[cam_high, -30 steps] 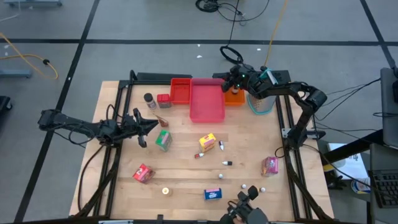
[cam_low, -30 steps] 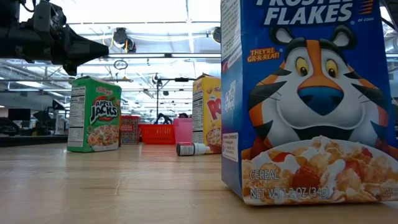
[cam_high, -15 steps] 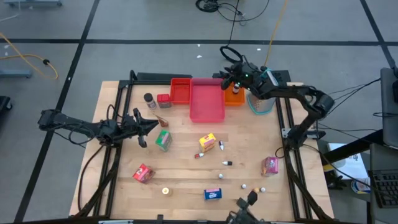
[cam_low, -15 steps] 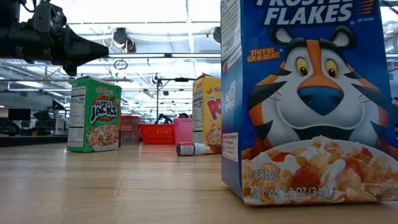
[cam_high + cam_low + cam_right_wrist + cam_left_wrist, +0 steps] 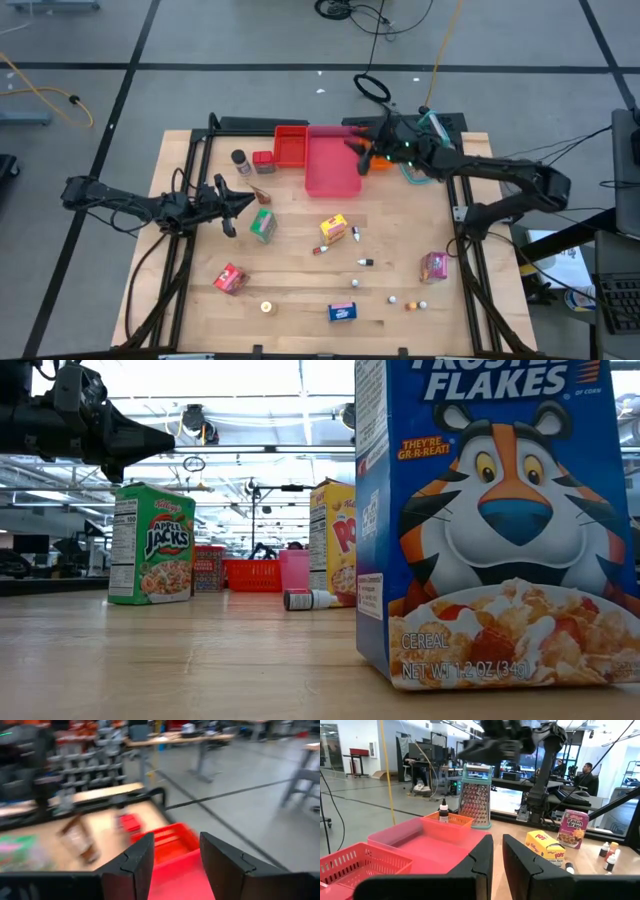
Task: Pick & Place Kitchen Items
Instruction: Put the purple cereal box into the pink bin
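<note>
I have the kitchen items spread over my wooden table (image 5: 300, 290): a green Apple Jacks cereal box (image 5: 263, 226) near the left gripper (image 5: 243, 203), a yellow Pops cereal box (image 5: 334, 228) at mid-table, a blue Frosted Flakes box (image 5: 342, 312) near the front edge, a red cereal box front left and a pink Raisin Bran box (image 5: 434, 266) by the right rail. A small dark-capped bottle (image 5: 323, 249) lies on its side just beside the yellow box, its long axis roughly across the table.

At the back sit a red basket tray (image 5: 291, 146), a pink flat tray (image 5: 332, 163) and an orange tray (image 5: 378, 158) holding a small dropper bottle (image 5: 443, 811), with a metal grater (image 5: 475, 803) beyond it.

My right gripper (image 5: 358, 141) hangs above the pink tray's far right corner, fingers parted and empty in its wrist view. My left gripper waits at the table's left, fingers slightly apart, holding nothing.
</note>
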`<move>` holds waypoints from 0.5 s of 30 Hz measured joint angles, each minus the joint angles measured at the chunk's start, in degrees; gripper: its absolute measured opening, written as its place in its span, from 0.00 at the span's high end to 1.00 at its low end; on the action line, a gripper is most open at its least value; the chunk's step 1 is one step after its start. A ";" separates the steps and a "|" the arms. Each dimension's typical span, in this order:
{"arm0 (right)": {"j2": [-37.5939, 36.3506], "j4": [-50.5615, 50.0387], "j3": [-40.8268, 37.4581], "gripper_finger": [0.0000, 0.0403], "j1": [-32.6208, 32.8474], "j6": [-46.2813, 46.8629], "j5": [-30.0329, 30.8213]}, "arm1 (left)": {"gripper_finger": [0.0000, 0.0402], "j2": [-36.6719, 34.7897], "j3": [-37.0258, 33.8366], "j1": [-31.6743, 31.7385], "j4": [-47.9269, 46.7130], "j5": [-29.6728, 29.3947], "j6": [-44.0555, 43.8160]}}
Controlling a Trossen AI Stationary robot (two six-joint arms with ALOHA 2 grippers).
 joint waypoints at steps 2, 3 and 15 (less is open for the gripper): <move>-1.70 -3.74 0.00 0.62 3.12 0.00 -0.02 | 0.90 0.02 0.01 0.00 0.00 0.00 0.00; -2.51 -5.45 0.00 0.62 4.76 -0.02 -0.02 | 0.90 0.00 0.00 0.00 0.02 0.00 0.00; -10.38 -24.66 0.00 0.63 20.45 -0.24 0.00 | 0.90 0.02 0.02 -0.01 0.03 0.02 -0.48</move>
